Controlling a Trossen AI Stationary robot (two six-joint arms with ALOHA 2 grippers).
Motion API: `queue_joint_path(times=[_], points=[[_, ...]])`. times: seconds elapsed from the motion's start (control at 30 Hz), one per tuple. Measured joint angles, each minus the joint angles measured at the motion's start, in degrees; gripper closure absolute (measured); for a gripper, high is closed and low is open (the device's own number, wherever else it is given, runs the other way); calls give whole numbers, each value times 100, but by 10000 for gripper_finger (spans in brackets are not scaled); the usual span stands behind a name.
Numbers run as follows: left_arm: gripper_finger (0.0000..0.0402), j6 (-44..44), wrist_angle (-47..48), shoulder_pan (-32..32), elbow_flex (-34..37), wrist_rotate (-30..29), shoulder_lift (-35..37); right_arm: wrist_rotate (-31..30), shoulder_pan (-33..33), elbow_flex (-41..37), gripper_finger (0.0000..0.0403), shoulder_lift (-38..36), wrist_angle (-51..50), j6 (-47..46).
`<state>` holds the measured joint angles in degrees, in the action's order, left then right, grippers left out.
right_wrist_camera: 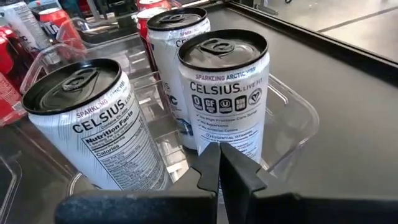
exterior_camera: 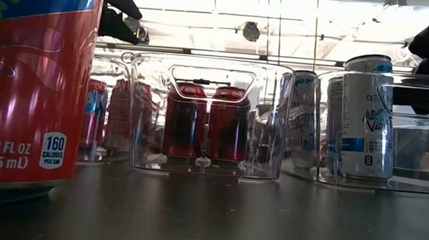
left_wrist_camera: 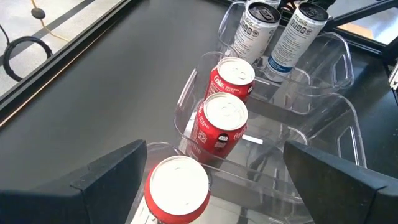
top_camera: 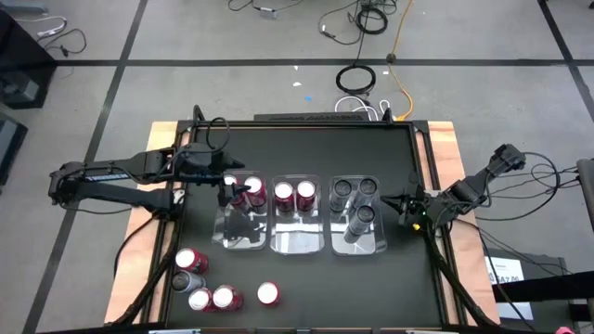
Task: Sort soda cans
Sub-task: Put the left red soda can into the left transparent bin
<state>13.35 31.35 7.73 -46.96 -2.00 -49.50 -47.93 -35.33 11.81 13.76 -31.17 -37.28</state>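
Black worktop (top_camera: pixel 306 148) carries three clear plastic bins in a row at centre. Left bin (top_camera: pixel 243 237) holds two red cans (top_camera: pixel 249 192) at its far end; middle bin (top_camera: pixel 295 237) holds two red Coca-Cola cans (top_camera: pixel 294 196); right bin (top_camera: pixel 357 243) holds three white Celsius cans (top_camera: pixel 355 199) with dark tops. Five loose cans (top_camera: pixel 209 287) stand on the worktop near the front-left corner, four red and one dark grey. Left end effector (top_camera: pixel 225 193) hovers over the left bin's far end, fingers spread wide, a red can directly beneath and between them, not gripped. Right end effector (top_camera: pixel 406 206) sits just beside the right bin, fingers pressed together, empty, pointing at the Celsius cans.
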Motion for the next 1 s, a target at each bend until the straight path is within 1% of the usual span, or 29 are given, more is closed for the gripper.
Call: queue_joint_path(times=[0.13, 0.27, 0.37, 0.43, 0.53, 0.6, 0.77, 0.87, 1.0], points=[[17, -1, 0, 0, 0, 0, 0, 73, -6, 0, 399, -15, -12, 73], [17, -1, -1, 0, 0, 0, 0, 450, -9, 0, 399, -204, 144, 562], [17, -10, -2, 0, 0, -4, 0, 760, -9, 0, 399, -508, 514, 1239], [17, -21, -2, 0, 0, -53, 0, 797, -9, -44, 399, -766, 708, 1598], [17, -20, -4, 0, 0, -158, 0, 900, 43, -252, 399, -1161, 882, 1921], [17, -20, -7, 0, 0, -170, -2, 955, 84, -472, 399, -1370, 1056, 1963], [17, -18, -113, 0, 0, -171, -2, 920, 296, -513, 399, -1361, 1301, 2353], [17, -20, -109, 0, 0, -200, -2, 963, 469, -511, 399, -1368, 1253, 2426], [17, -16, -107, 0, 0, -286, -2, 1320, 729, -511, 399, -1368, 1172, 2408]])
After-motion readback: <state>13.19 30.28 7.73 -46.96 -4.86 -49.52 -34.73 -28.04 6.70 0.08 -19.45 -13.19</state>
